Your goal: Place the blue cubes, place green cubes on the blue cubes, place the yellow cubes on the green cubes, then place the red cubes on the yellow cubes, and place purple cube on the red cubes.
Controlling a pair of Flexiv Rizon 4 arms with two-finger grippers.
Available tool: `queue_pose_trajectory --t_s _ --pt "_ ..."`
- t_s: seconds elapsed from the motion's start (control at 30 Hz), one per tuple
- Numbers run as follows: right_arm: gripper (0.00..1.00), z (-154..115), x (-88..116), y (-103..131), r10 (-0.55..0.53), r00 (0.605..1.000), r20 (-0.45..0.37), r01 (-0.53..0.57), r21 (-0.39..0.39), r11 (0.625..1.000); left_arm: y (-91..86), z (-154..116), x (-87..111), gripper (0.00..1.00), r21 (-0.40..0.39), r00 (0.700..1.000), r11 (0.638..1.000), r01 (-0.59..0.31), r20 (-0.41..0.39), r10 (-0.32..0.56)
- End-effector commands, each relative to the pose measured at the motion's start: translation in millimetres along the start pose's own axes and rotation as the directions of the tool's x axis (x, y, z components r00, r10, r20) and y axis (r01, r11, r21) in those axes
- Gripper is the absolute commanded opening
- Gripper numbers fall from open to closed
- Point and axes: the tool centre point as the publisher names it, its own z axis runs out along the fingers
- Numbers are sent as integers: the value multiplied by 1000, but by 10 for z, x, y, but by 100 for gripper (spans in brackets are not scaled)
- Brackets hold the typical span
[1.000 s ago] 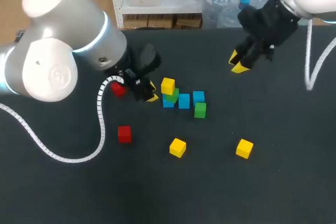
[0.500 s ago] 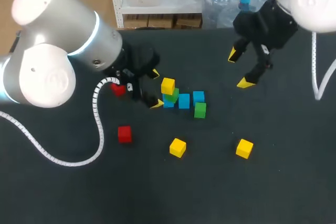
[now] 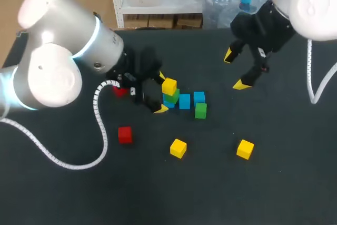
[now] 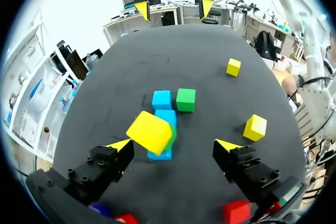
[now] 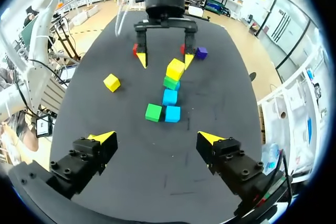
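A small stack stands mid-table: a yellow cube (image 3: 169, 86) (image 4: 149, 132) sits askew on a green cube (image 3: 173, 97), which rests on a blue cube (image 3: 168, 103) (image 4: 159, 153). Two more blue cubes (image 3: 184, 101) (image 3: 198, 97) and a loose green cube (image 3: 200, 110) lie right beside it. My left gripper (image 3: 160, 92) (image 4: 173, 145) is open just left of the stack, touching nothing. My right gripper (image 3: 235, 70) (image 5: 156, 138) hangs open and empty to the back right. Loose yellow cubes (image 3: 178, 148) (image 3: 245, 149) lie nearer the front. One red cube (image 3: 125, 135) lies front left.
A second red cube (image 3: 120, 91) peeks out beside my left arm. The purple cube (image 5: 201, 52) lies behind my left gripper (image 5: 164, 59), hidden in the head view. The dark table (image 3: 274, 183) has bare room at the front and right.
Both grippers have gone from partly open to fully open. My left gripper moved slightly right toward the stack, and my right gripper shifted a little left. The cubes have not moved.
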Motion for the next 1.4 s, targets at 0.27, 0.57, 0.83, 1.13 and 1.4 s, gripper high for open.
queue_pose_trajectory --t_s 0.27,0.57,0.83,1.13,1.4 --pt "100 6 153 10 43 999 21 -44 12 999 202 -36 -148 100 23 998 999 -26 -58 28" --pt "100 -23 174 -18 48 999 27 -48 21 999 191 36 -143 100 30 998 999 -17 -65 19" --pt "100 -8 188 -19 65 997 30 -65 21 998 206 29 -163 0 20 995 998 -59 -77 60" --pt "100 -5 214 -44 87 995 52 -88 22 996 172 18 -104 0 17 996 998 -57 -73 58" --pt "100 74 201 -44 85 995 58 -85 0 996 116 -89 -109 0 -16 994 998 -53 -92 51"
